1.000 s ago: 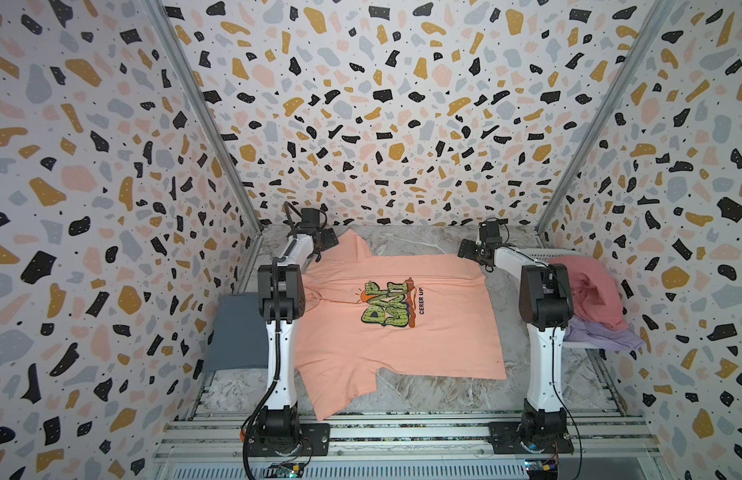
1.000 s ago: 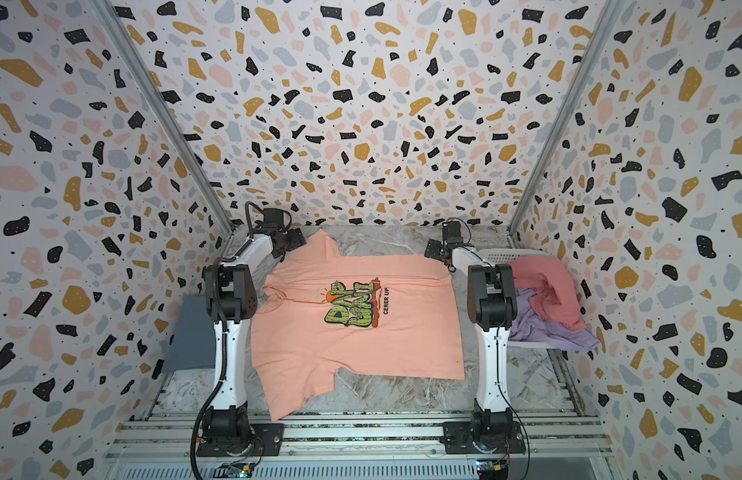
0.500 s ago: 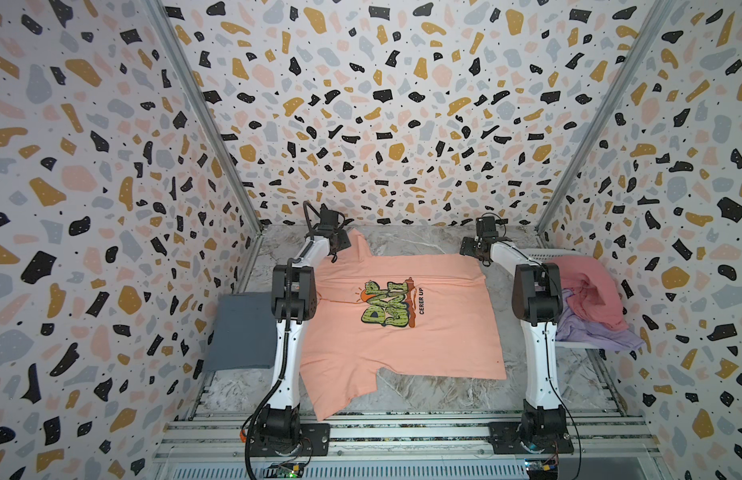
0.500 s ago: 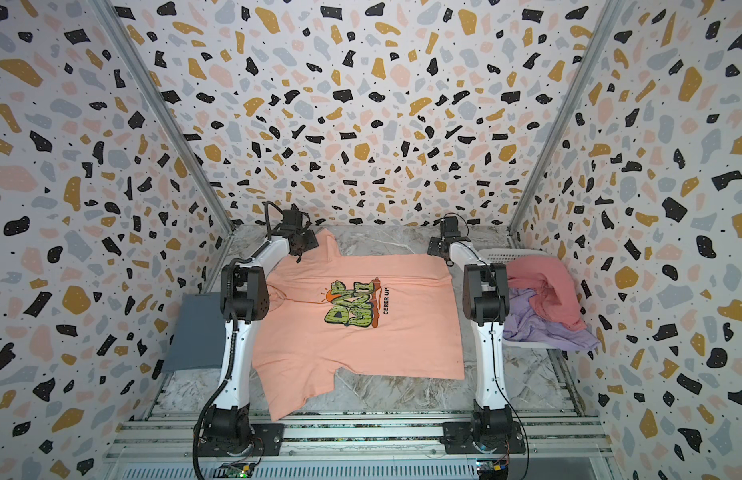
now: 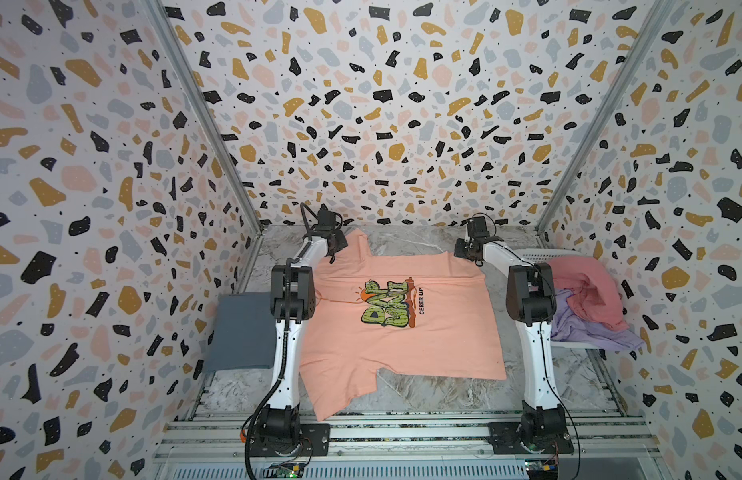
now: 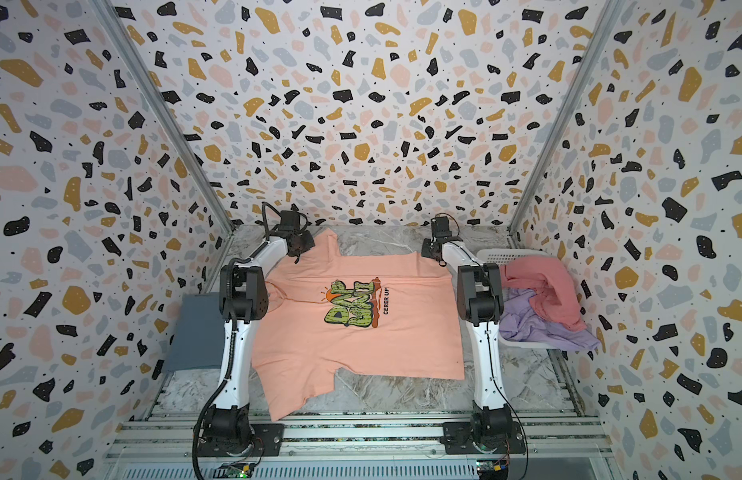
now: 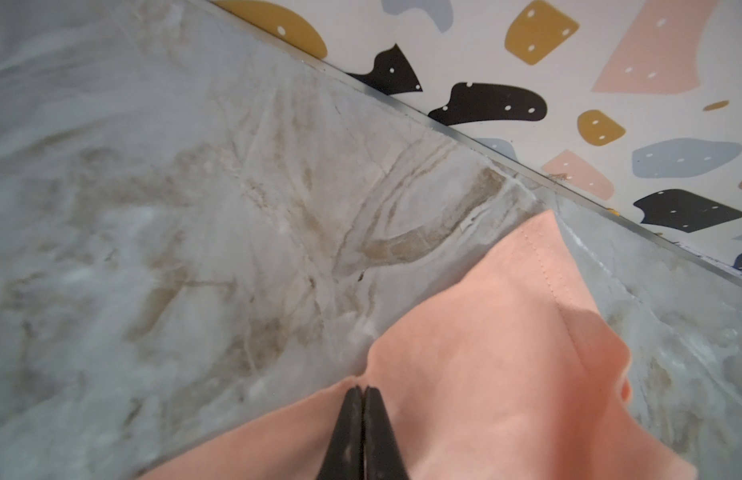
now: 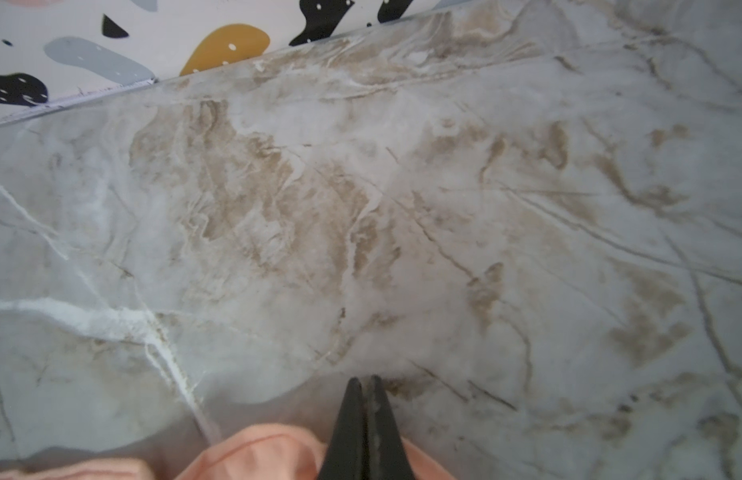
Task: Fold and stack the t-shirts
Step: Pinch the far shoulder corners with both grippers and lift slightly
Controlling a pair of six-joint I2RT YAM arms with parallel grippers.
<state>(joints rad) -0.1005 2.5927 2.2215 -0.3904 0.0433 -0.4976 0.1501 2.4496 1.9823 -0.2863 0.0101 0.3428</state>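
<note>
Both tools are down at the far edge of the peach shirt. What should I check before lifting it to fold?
1. Grip of left tool on the peach-orange graphic t-shirt: shut, fabric puckered at its tips. Ok.
2. Grip of right tool: shut at the far edge, tips poking past the fabric. Cannot tell.
3. Shirt body spread out, print up. Ok.
4. Near sleeve trails toward the front rail. Not ok.
5. Folded slate-grey t-shirt lies flat left of the left arm. Ok.
6. Dusty-rose t-shirt and lavender t-shirt sit in the white perforated plastic basket, clear of the lift. Ok.
</note>
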